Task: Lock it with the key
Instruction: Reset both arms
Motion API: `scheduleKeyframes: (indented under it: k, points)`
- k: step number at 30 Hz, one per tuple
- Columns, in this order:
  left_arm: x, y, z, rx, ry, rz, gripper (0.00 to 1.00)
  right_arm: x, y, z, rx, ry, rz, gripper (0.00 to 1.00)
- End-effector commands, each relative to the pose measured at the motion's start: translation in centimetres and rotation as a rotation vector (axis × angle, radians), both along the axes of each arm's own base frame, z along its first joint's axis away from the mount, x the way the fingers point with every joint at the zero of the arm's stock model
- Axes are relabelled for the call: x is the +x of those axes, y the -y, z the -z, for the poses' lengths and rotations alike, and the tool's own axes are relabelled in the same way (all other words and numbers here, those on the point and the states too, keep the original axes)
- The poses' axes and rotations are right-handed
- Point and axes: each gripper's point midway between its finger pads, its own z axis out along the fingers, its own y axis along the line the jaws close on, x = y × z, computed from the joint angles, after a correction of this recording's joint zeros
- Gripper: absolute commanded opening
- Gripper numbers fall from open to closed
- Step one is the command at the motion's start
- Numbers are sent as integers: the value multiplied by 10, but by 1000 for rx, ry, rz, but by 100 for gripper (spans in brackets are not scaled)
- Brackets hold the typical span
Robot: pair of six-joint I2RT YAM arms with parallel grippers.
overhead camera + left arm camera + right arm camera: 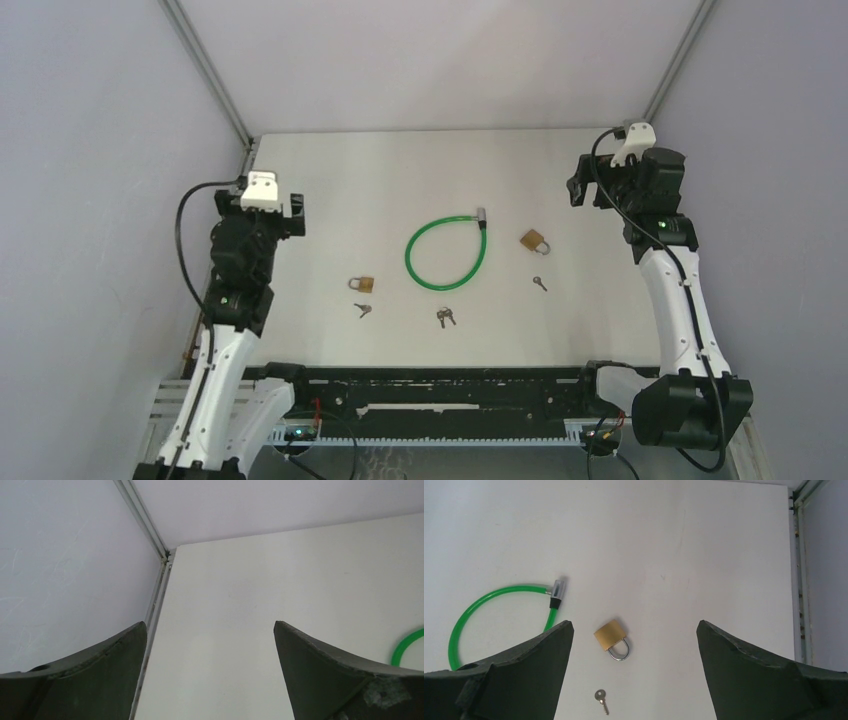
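Note:
A brass padlock (534, 241) lies right of centre with a small key (540, 283) just in front of it. The right wrist view shows the same padlock (610, 635) and key (601, 700) below and between my open right gripper (635, 622), which hovers well above them. In the top view the right gripper (590, 185) is at the far right. My left gripper (272, 212) is at the far left, open (210, 624) and empty, facing the table's back-left corner. A second brass padlock (362, 284) lies left of centre with its key (363, 310).
A green cable lock (445, 255) forms a loop at the table's centre, its metal head (558, 589) towards the back. A bunch of keys (446, 317) lies in front of it. Walls and metal frame posts (145, 520) close in the table's sides and back.

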Motion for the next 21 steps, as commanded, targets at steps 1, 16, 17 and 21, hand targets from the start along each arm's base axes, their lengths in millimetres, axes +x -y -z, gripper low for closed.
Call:
scheduleKeyframes:
  k: [1,16,17,21]
  points:
    - [-9,16,-15,-121,79,126,100,3,-13,-44,42,131,-63,100]
    - [-42,7,-34,-88,99,105,100,-21,-8,-40,56,78,6,100]
    - [-46,9,-35,-86,99,117,100,-24,-8,-39,53,79,5,100]
    - [-56,11,-35,-111,101,123,100,-32,-9,-34,41,96,-3,100]
